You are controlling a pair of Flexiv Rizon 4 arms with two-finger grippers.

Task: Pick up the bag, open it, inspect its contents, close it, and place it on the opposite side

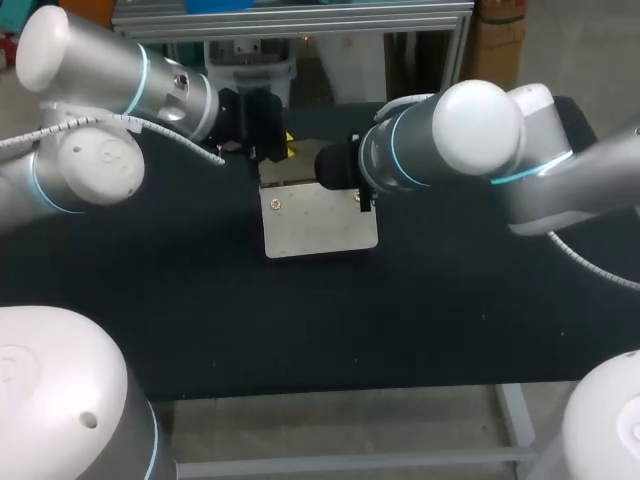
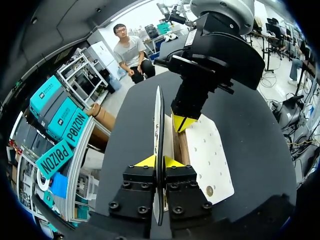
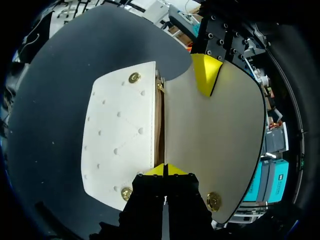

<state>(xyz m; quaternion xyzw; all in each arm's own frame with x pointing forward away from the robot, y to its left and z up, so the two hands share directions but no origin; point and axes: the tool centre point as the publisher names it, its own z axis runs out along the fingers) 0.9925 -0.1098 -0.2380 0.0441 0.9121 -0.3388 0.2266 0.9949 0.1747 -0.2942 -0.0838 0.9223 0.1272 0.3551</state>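
1. Bench [image 1: 200, 300]: level, covered in black. The bag [image 1: 320, 225] is held above its middle, toward the far side.
2. Left arm [image 1: 100, 80]: enters from the left and ends at the bag's far edge.
3. Left tool [image 2: 159, 161]: clamped on the bag's flap [image 2: 159, 115]. One yellow tip presses each face of the thin panel. The flap stands upright, seen edge-on from this wrist.
4. Bag: white, with a studded front panel, its body held tilted above the bench. The flap is lifted clear of the body, and a strip of brown lining [image 3: 159, 130] shows in the gap between them. Gold snaps [image 3: 134, 77] sit at the body's corners, and another sits on the flap.
5. Right arm [image 1: 470, 140]: enters from the right and reaches past the bag's right edge.
6. Right tool [image 3: 166, 169]: set at the bag's mouth, at the seam between body and flap, touching the bag. Whether it grips anything cannot be told.
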